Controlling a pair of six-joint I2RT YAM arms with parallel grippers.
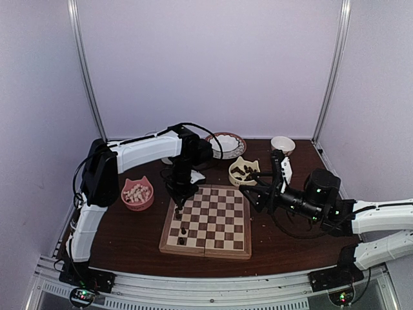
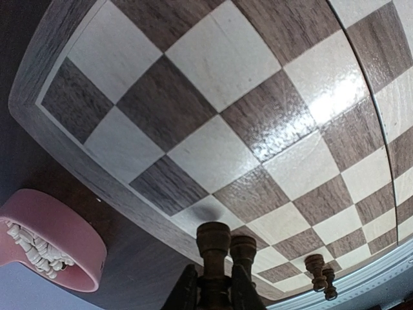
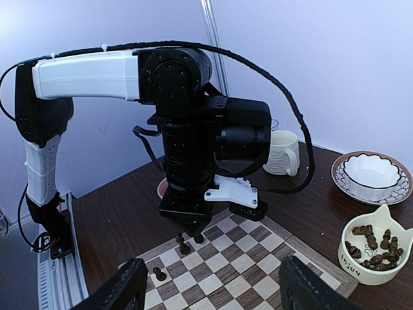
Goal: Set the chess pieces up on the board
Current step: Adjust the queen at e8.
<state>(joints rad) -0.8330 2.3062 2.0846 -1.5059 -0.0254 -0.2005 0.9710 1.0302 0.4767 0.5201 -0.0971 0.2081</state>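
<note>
The board [image 1: 213,223] lies in the middle of the table. My left gripper [image 1: 178,204] points straight down over the middle of its left edge, shut on a dark chess piece [image 2: 213,242] [image 3: 199,237]. The piece's base hangs at or just above a pale edge square; I cannot tell whether it touches. A second dark piece [image 2: 243,248] [image 3: 183,244] stands right beside it. Two more dark pieces [image 2: 316,268] stand further along the same left edge. My right gripper [image 3: 213,284] hovers open by the board's far right corner [image 1: 253,194], with nothing between its fingers.
A pink cat-shaped bowl [image 1: 137,192] of cream pieces sits left of the board. A cream cat-shaped bowl [image 1: 244,172] of dark pieces sits behind the board's right corner. Further back stand a white bowl on a plate [image 1: 227,143] and a white cup [image 1: 282,143].
</note>
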